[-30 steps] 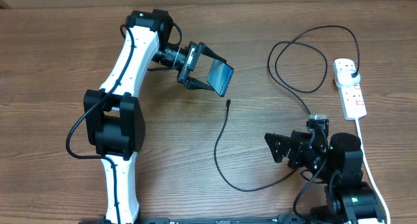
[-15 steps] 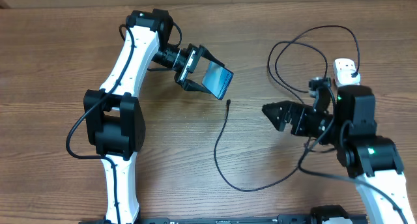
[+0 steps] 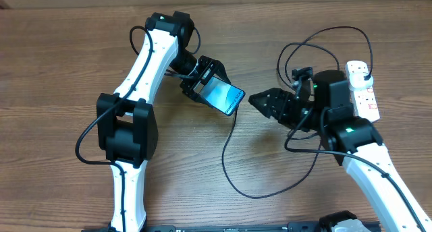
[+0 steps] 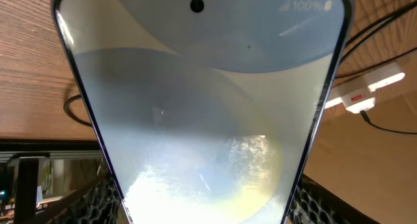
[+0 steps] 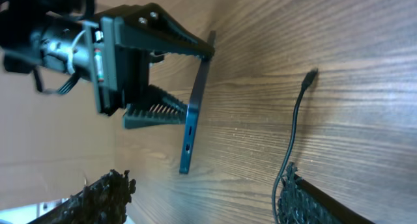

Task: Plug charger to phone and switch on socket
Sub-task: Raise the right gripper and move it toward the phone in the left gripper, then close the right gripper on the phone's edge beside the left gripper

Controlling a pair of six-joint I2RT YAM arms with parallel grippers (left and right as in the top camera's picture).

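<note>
Phone (image 3: 224,96) clamped in left gripper (image 3: 214,89); charger (image 3: 225,154) tip lies near phone; right gripper (image 3: 260,100) spread, empty, beside phone. Next, probably: grasp phone.

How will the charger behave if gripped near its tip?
Likely floppy: the charger lies in loose curves, so the connector tip may droop or swing. Probably light, being thin. The small tip could twist in a grip.

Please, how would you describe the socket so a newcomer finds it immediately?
Look at the wooden table, at its right edge beyond the right arm. The socket lies there: a white elongated strip with pink-red switches. Unlike the thin black charger looping nearby, it is white and blocky.
</note>
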